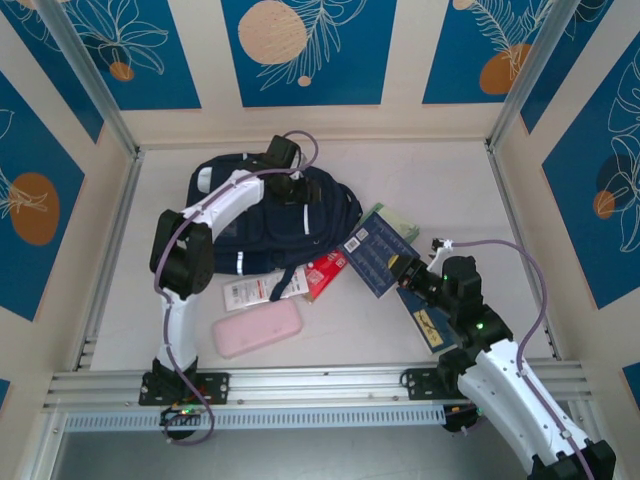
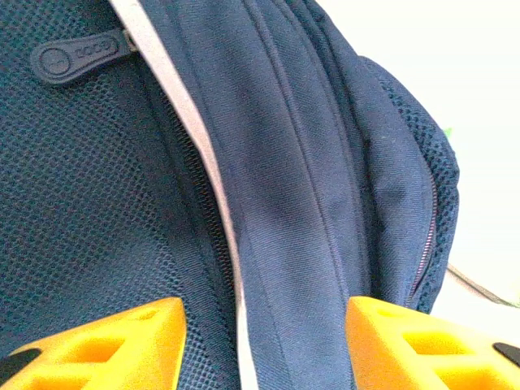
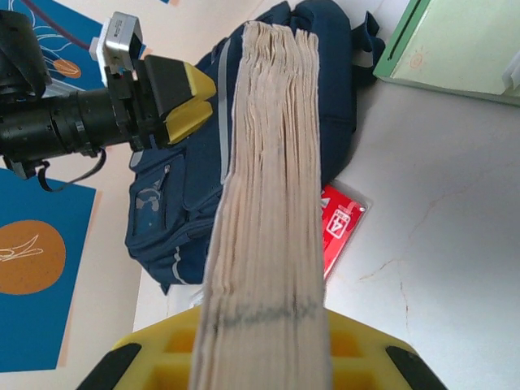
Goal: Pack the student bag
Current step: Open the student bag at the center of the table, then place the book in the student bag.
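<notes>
The student bag (image 1: 262, 225), a navy backpack with white stripes, lies at the back left of the table. My left gripper (image 1: 290, 185) is pressed down on its top. In the left wrist view its yellow fingers (image 2: 122, 345) stand apart, open, astride a navy fabric band of the bag (image 2: 292, 203) beside a zip. My right gripper (image 1: 405, 272) is shut on a thick blue-covered book (image 1: 375, 255), held just right of the bag. The right wrist view looks along the book's page edge (image 3: 268, 203) toward the bag (image 3: 175, 211) and the left gripper (image 3: 213, 96).
A red packet (image 1: 320, 275) and a white packet (image 1: 248, 292) lie at the bag's near edge, with a pink pencil case (image 1: 257, 328) in front. A green notebook (image 1: 398, 222) and another blue book (image 1: 432, 325) lie on the right. Walls enclose the table.
</notes>
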